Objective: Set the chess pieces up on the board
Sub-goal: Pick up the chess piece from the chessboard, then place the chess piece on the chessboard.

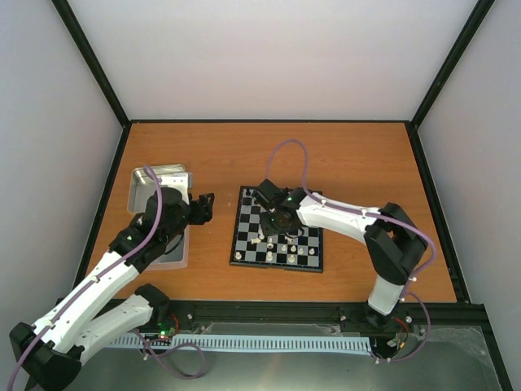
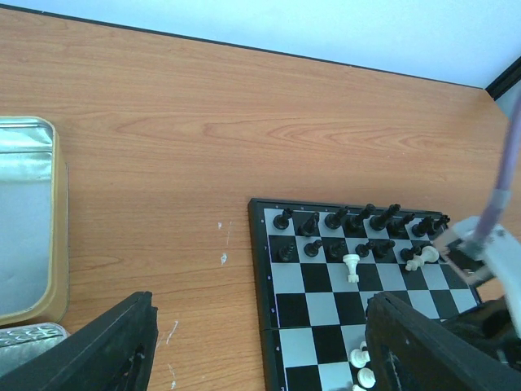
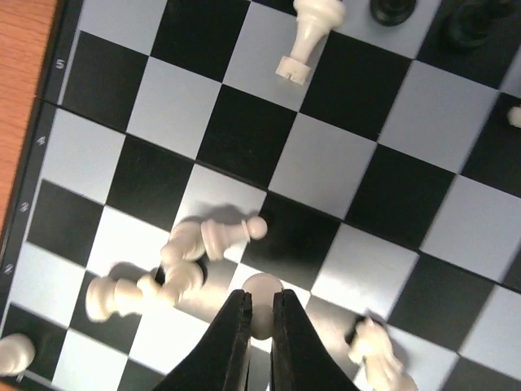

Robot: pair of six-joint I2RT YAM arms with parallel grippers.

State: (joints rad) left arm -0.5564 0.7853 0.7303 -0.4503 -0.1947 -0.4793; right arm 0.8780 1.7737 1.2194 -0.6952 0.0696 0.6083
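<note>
Right gripper (image 3: 260, 308): jaws clamped on cream piece (image 3: 262, 287) amid toppled chess pieces (image 3: 220, 236). Lift is best made straight up, neighbours undisturbed. Left gripper (image 2: 260, 338): jaws spread, empty.

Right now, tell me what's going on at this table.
The right gripper is shut on a cream-white piece low over the board, amid several toppled white pieces on the near squares. The black pieces stand in two rows along the far edge, with a stray white piece beside them. The left gripper hovers open and empty over the table, between the metal tray and the board.
</note>
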